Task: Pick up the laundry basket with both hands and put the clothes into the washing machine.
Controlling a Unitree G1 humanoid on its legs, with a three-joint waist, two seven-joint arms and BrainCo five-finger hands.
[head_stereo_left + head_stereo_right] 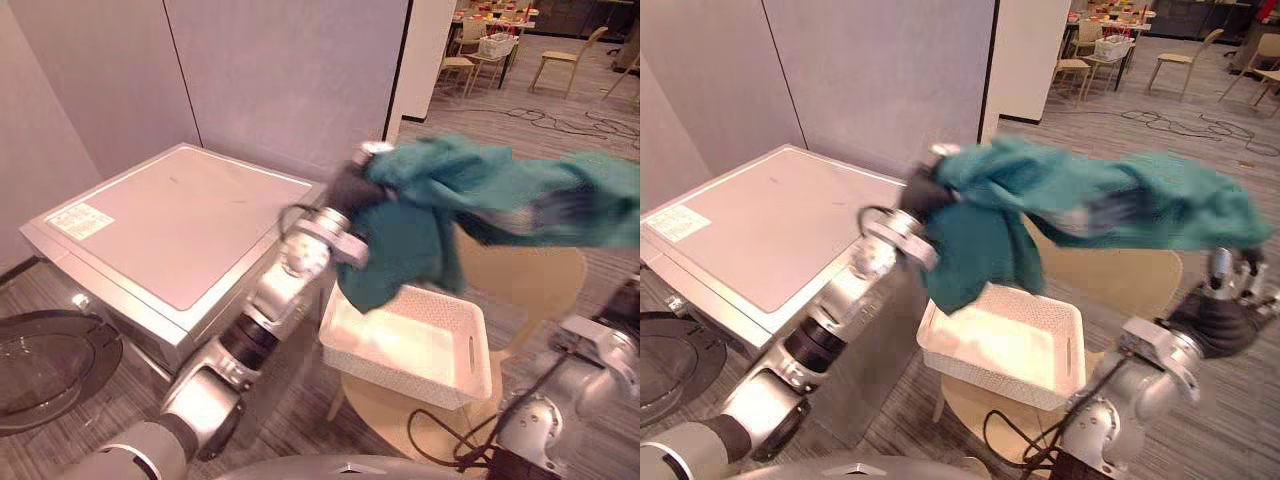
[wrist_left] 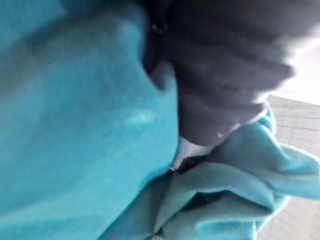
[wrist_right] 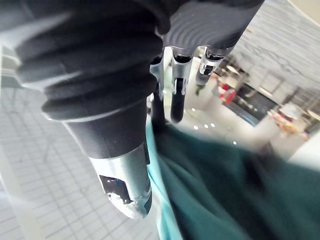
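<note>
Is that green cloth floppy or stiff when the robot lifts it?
Probably floppy: the teal cloth droops between the left hand and right hand, with a flap dangling over the white basket. Likely light, since it folds softly.

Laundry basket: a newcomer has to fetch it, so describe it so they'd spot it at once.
Find the silver-grey washing machine; right of it stands a pale wooden chair. The laundry basket sits on its seat, below a hanging teal garment. It is white, rectangular and perforated, with a slot handle.
</note>
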